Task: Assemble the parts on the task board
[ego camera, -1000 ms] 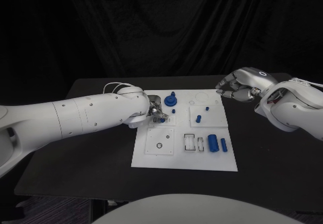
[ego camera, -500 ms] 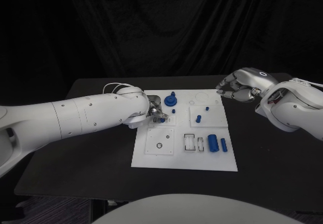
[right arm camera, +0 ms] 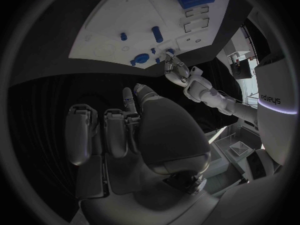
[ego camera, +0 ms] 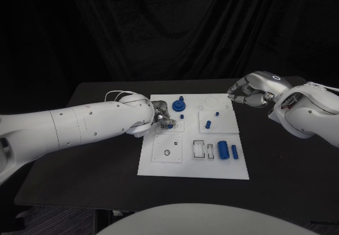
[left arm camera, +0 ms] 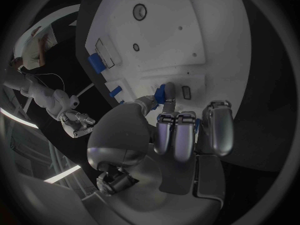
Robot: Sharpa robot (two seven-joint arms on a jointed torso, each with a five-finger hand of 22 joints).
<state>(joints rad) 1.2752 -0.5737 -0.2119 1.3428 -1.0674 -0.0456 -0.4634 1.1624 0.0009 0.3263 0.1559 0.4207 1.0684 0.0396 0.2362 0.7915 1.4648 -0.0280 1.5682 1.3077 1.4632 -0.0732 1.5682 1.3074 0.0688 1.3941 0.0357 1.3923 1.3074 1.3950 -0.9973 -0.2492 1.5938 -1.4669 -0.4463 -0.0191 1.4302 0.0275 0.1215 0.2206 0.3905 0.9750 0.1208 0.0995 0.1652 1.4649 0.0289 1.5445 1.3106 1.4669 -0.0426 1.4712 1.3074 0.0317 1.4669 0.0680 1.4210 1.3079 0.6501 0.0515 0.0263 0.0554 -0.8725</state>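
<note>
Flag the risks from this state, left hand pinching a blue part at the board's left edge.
1. The left hand pinches the small blue part by its fingertips only; it could slip or tilt.
2. The hand partly hides the part in the head view, so alignment is hard to check.
3. The blue knob stands close beside the fingers and could be knocked.

Dim dark scene, bright white task board (ego camera: pixel 194 164), sharp head view, fisheye-bent wrist views

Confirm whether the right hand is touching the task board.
No: the right hand hangs clear of the task board, beyond its far right corner.
</note>
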